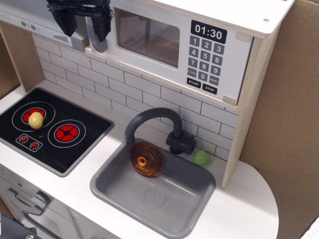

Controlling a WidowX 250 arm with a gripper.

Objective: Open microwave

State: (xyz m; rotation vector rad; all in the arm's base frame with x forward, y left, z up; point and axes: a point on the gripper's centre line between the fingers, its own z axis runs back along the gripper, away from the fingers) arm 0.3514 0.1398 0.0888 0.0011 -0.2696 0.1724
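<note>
The white microwave [149, 64] sits at the top with its door shut. Its clear window [147, 37] is in the middle of the door. The black clock panel [208, 32] and keypad [203, 64] are on its right. The grey bar handle [100, 46] is at the door's left edge, and only its lower end shows. My black gripper [81, 26] is open at the top left. Its right finger [98, 27] lies in front of the handle. Its left finger [65, 22] is over the range hood. It holds nothing.
The grey range hood [30, 20] is left of the microwave. On the counter below are a black stovetop [75, 144] bearing a yellow ball [36, 120], a grey sink [169, 219] with a faucet [149, 119] and an orange disc [146, 159], and a green ball [202, 158]. A cardboard wall [284, 124] stands on the right.
</note>
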